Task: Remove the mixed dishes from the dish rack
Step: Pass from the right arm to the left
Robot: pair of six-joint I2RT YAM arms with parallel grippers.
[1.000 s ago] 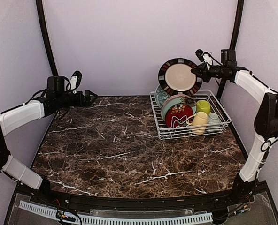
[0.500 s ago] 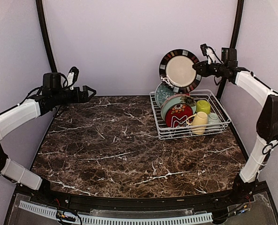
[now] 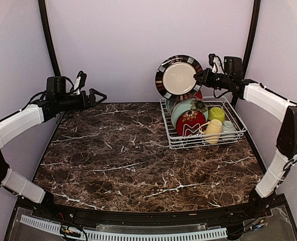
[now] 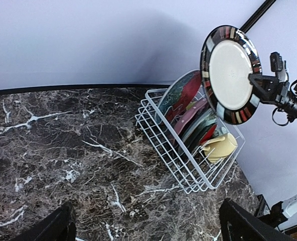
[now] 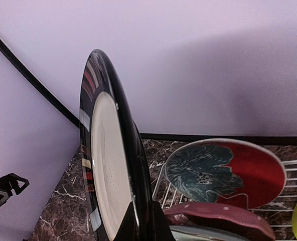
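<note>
Right claw [image 3: 197,77] clamped on black-rimmed plate [image 3: 177,78] edge, upright above dish rack [image 3: 181,143].

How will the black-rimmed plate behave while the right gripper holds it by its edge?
The plate looks rigid and ceramic, so it likely keeps its shape but would break if dropped. Its rim shines in the right wrist view, so it may be slippery. The right gripper pinches only one edge, so the plate could pivot.
</note>
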